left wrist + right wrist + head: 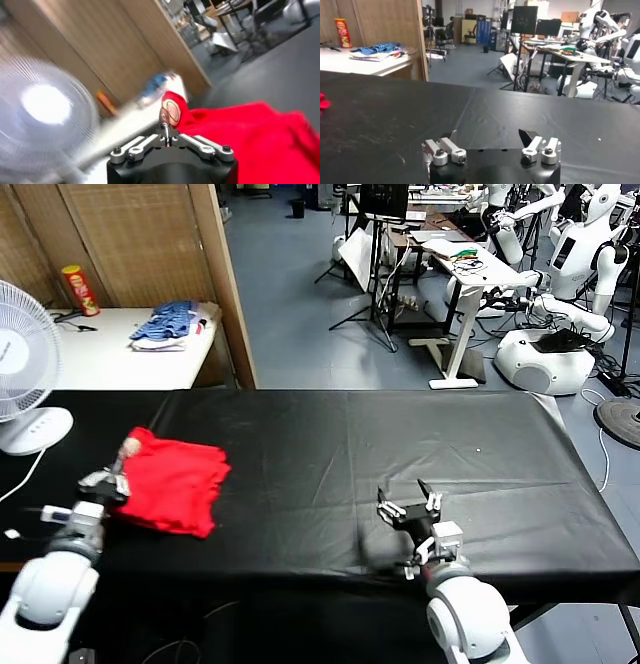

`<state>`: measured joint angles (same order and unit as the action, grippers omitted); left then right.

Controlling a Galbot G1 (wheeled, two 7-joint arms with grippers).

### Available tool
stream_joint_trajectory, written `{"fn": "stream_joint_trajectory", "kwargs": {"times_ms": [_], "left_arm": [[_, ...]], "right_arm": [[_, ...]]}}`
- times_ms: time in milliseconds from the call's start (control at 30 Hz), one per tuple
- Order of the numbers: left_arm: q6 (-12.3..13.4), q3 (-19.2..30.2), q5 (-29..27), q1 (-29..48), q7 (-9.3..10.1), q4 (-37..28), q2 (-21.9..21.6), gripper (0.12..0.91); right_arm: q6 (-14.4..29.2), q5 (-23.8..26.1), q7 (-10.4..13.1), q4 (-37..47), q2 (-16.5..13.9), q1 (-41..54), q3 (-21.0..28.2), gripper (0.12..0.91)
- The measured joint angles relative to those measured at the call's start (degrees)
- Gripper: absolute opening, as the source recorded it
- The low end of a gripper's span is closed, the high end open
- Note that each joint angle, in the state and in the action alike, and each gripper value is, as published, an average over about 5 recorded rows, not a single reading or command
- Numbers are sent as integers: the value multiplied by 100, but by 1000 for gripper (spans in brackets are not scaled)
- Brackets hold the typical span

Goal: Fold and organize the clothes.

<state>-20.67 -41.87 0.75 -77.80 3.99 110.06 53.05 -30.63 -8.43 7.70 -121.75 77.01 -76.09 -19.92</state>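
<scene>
The red T-shirt [175,484] lies folded in a bunch on the left part of the black table [400,444]. My left gripper [110,484] is at its left edge, shut on a corner of the cloth. In the left wrist view that pinched corner of the T-shirt [250,135] stands up from the closed gripper [167,134] and shows a bit of the brown-and-white print. My right gripper [410,506] hovers near the table's front edge, well right of the shirt. It is open with nothing between its fingers [532,145], and in that view its gripper [487,137] faces bare tablecloth.
A white fan [20,374] stands at the table's left end. Behind it a white side table [110,359] carries a blue striped clothes pile [165,324] and a red can [80,289]. A wooden partition [225,284], desks and other robots [560,294] fill the background.
</scene>
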Motion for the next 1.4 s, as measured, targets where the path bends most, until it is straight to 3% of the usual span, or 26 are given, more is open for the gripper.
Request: {"fn": "stream_joint_trajectory", "kwargs": {"times_ms": [100, 200, 500, 667, 767, 867, 1000, 1067, 1233, 1400], "left_arm": [[-68, -3, -309, -74, 18, 277, -32, 141], [-138, 150, -86, -130, 15, 616, 63, 141], [-561, 1376, 2423, 201, 490, 1139, 853, 141], [-504, 2159, 2617, 568, 464, 853, 1471, 141], [-465, 2441, 2566, 670, 326, 672, 1708, 151], [-401, 2601, 2418, 710, 51, 610, 1777, 245], [-165, 2661, 2319, 684, -342, 654, 1719, 462], [-65, 2629, 2334, 649, -447, 719, 1652, 562], [98, 2394, 2377, 489, -397, 965, 1426, 769], [176, 2063, 2377, 155, -234, 1276, 1290, 797]], "right_arm": [[-2, 10, -1, -23, 5, -39, -3, 798], [-3, 39, -4, -56, 8, -90, -22, 798], [6, 90, -123, -234, -11, -396, -184, 798], [10, 67, -278, -323, -73, -604, -189, 798], [-13, -9, -393, -336, -128, -642, -139, 798], [-112, -237, -507, -291, -196, -597, -47, 798], [-322, -759, -543, -152, -227, -414, 146, 798], [-369, -1015, -519, -35, -192, -259, 270, 798], [-394, -1554, -372, 461, 21, 258, 665, 798], [-285, -1791, -267, 1147, 325, 796, 1064, 794]]}}
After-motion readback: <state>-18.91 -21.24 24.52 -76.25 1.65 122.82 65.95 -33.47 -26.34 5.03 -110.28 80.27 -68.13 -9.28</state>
